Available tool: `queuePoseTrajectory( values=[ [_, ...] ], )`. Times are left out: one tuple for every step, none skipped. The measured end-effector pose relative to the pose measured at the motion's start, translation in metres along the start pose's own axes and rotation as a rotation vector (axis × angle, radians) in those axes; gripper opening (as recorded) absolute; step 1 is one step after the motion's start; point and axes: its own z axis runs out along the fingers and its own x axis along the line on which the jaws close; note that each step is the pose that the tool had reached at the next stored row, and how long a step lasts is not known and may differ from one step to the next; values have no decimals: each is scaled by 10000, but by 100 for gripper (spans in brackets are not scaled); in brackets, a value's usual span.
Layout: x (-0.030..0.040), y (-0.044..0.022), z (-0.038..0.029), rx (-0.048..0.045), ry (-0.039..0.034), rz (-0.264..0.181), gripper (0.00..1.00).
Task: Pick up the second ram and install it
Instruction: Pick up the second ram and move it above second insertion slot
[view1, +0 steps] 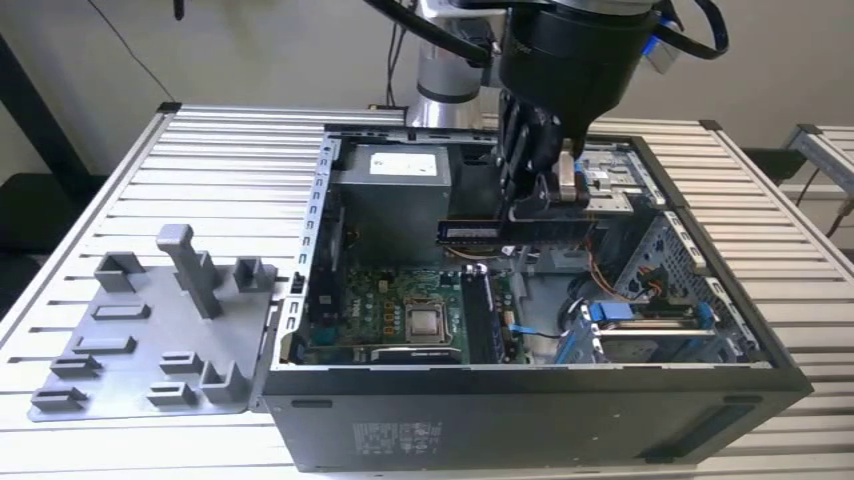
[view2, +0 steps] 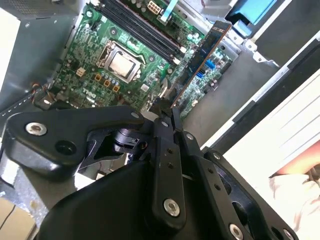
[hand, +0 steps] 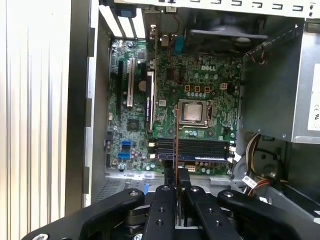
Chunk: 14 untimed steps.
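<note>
- The claw (view1: 541, 212) hangs over the open computer case (view1: 534, 405), its fingers drawn narrow and clamped on the second ram (view1: 497, 231).
- In the exterior view, the second ram juts level from the claw toward the exterior view's left. It is in the air above the motherboard (view1: 387, 300), not touching it.
- In the second wrist view, the second ram (view2: 202, 55) reaches out from between the fingertips of the claw (view2: 167, 107) as a slim dark bar.
- In the first wrist view, the second ram (hand: 176, 135) shows edge-on as a thin line. It crosses over the memory slots (hand: 192, 149), which lie just beside the processor (hand: 192, 112).
- A grey tray (view1: 147, 350) lies on the slatted tabletop (view1: 227, 150), to the exterior view's left of the case and well apart from the claw.
</note>
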Motion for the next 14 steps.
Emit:
queuePoseTrajectory(
  values=[
    [-11,0,0,1,-1,21,14],
    [-28,-1,1,2,-2,30,14],
    [-49,-2,1,1,0,36,14],
    [-68,-2,2,2,-1,43,14],
    [-87,-3,3,2,-2,49,14],
    [-106,-3,3,2,-2,57,14],
    [-125,-4,4,3,-3,65,14],
    [-144,-5,4,2,-2,72,14],
    [-163,-5,5,3,-3,80,14],
    [-182,-6,6,3,-4,88,14],
    [-202,-6,6,3,-3,95,14],
    [-223,-7,7,3,-3,102,14],
    [-245,-8,7,3,-4,109,14],
    [-266,-8,8,3,-3,115,14]
  ],
)
